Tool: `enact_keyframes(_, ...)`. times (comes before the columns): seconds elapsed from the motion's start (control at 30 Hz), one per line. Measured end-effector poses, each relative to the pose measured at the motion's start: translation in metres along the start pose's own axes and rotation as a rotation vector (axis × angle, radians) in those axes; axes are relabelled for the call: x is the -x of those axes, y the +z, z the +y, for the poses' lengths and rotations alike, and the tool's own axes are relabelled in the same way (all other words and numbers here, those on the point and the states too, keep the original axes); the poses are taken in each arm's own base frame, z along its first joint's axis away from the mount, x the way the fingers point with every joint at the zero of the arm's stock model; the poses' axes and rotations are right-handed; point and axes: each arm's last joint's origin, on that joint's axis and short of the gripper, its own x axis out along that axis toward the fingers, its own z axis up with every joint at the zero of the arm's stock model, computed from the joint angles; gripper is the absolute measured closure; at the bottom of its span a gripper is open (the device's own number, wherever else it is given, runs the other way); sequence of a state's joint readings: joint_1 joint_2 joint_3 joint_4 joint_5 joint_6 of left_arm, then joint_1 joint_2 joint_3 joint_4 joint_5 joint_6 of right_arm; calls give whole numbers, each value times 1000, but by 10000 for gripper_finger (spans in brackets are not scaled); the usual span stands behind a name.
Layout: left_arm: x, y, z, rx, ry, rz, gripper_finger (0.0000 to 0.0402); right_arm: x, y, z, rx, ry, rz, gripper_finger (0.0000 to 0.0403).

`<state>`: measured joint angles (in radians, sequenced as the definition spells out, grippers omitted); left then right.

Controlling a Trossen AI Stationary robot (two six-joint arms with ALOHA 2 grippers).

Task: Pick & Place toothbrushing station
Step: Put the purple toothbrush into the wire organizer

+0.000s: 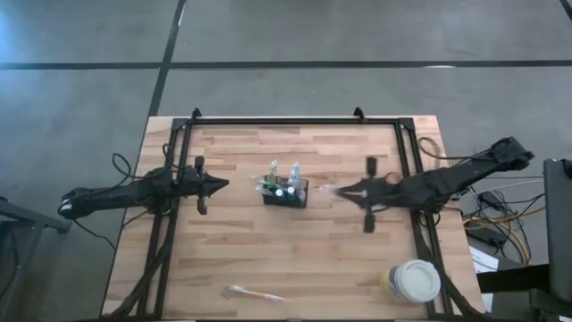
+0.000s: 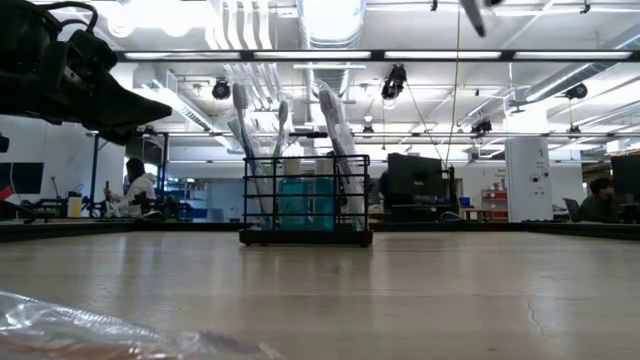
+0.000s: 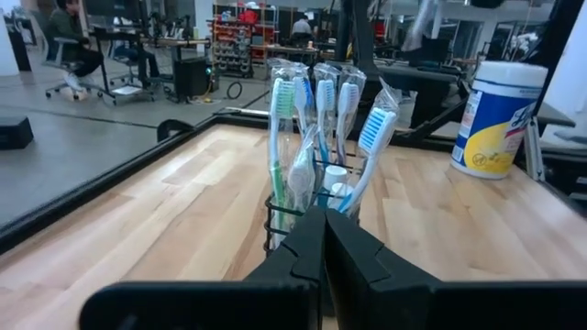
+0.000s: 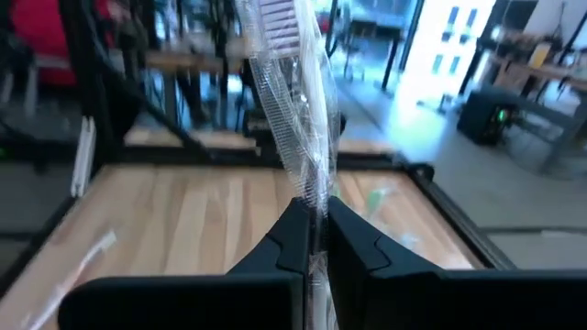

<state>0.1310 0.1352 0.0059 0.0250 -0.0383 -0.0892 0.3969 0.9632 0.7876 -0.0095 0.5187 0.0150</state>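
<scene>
Wooden desk (image 1: 295,259), butcher-block top, ringed by a black frame. Out at the left edge, left arm lying low, left gripper (image 1: 220,184) pointing toward the middle, fingers pressed together on nothing, well short of the caddy. From the right edge, right arm reaching in, right gripper (image 1: 332,190) pinched tight on a wrapped toothbrush (image 4: 295,119), clear plastic sleeve sticking up between the fingers, bristle head at the top, held high above the caddy's level, off to its right and not touching it.

Down by the near right corner, round white tub (image 1: 413,282) with a yellow label, standing upright, well apart from everything else. Dead centre of the desk, the toothbrushing station (image 1: 286,194): small black mesh caddy, upright, packed with toothbrushes in wrappers, heads up, blue and green handles fanning out above the rim, a couple of small white-capped tubes among them. Near the front edge, left of middle, one loose wrapped toothbrush (image 1: 256,293) lying flat on the wood, far from either arm.

Beyond the desk, open workshop: ceiling ducts, monitors, shelving, a person seated at a bench far off on one side.
</scene>
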Motion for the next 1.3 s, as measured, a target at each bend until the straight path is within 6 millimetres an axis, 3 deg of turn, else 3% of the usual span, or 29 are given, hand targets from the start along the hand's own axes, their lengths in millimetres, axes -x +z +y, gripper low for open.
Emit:
enact_keyframes(0.17,0,2,0,-117,20,-24,392,26,-35,-15,10,9,-82,390)
enact_keyframes(0.37,0,6,1,-229,50,-58,392,49,-58,-28,-17,22,-230,390)
enact_keyframes(0.97,0,6,1,-147,65,-66,392,62,-120,-35,-11,75,-375,390)
enact_keyframes(1.3,1,7,3,-145,117,-76,392,76,-140,-42,-10,102,-464,390)
